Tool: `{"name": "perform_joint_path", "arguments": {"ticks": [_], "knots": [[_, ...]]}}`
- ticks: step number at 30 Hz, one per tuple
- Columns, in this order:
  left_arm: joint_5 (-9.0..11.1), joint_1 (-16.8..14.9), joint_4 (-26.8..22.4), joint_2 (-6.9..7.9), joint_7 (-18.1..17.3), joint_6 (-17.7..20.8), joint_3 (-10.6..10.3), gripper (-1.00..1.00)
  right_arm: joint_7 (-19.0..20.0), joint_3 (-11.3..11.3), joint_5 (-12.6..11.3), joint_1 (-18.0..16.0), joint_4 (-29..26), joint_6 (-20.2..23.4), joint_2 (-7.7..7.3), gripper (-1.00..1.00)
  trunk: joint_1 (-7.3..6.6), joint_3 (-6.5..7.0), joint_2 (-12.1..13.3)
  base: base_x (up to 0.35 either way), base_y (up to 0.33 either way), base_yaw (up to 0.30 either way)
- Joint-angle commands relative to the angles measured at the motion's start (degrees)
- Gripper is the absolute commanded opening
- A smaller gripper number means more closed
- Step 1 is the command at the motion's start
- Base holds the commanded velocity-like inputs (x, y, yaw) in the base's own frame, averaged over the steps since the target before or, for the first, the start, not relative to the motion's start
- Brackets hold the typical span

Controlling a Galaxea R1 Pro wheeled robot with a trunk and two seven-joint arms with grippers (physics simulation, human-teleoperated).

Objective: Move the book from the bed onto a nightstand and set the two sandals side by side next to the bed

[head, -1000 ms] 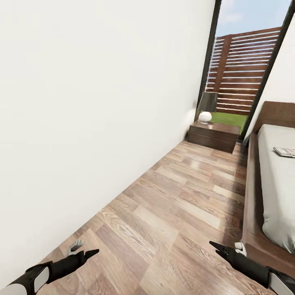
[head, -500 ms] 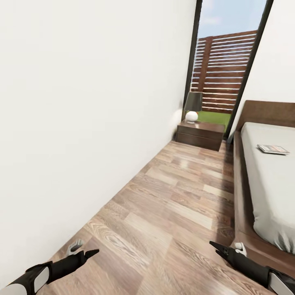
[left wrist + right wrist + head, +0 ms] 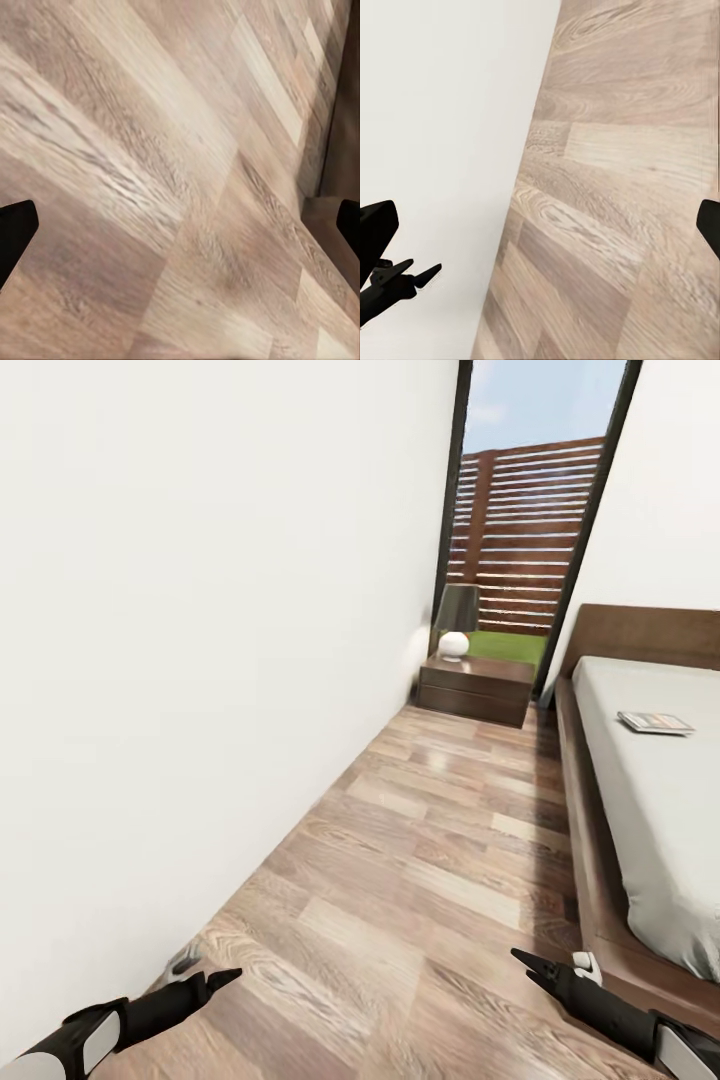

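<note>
I am in the bedroom, on its wood-plank floor [image 3: 430,880], with a white wall on my left. The bed [image 3: 600,860] runs along the right, and its grey mattress carries the book [image 3: 655,723], lying flat near the headboard. A dark nightstand [image 3: 475,690] stands in the far corner by the window. My left gripper [image 3: 205,970] and right gripper [image 3: 555,963] hang low over the floor, both open and holding nothing. The fingertips [image 3: 15,232] of the left gripper and the fingertips [image 3: 709,225] of the right one sit wide apart over bare planks. The sandals are out of view.
A lamp with a white round base [image 3: 454,630] stands on the nightstand. The tall dark-framed window [image 3: 525,530] behind it shows a slatted fence and grass. A strip of floor runs between the white wall [image 3: 200,660] and the bed frame.
The whole picture has shifted: the camera turned, so nightstand, window and book slid left and more of the bed shows. Both arms keep the same pose.
</note>
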Motion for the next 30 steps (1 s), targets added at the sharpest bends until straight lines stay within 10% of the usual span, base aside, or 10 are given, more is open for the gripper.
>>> {"name": "perform_joint_path", "arguments": {"ticks": [1,30], "knots": [[0.6,0.0,0.0,0.02,-0.1,0.6,-0.1,1.00,0.1,0.3,-0.6,-0.1,0.0,0.5,-0.05,1.00,0.01,-0.05,0.0,0.167,0.135,-0.250],[0.6,0.0,0.0,0.02,0.0,0.6,-0.1,1.00,-0.3,0.3,-0.6,-0.1,0.0,0.7,-0.05,1.00,0.01,-0.05,0.0,0.167,0.084,-0.256]]}}
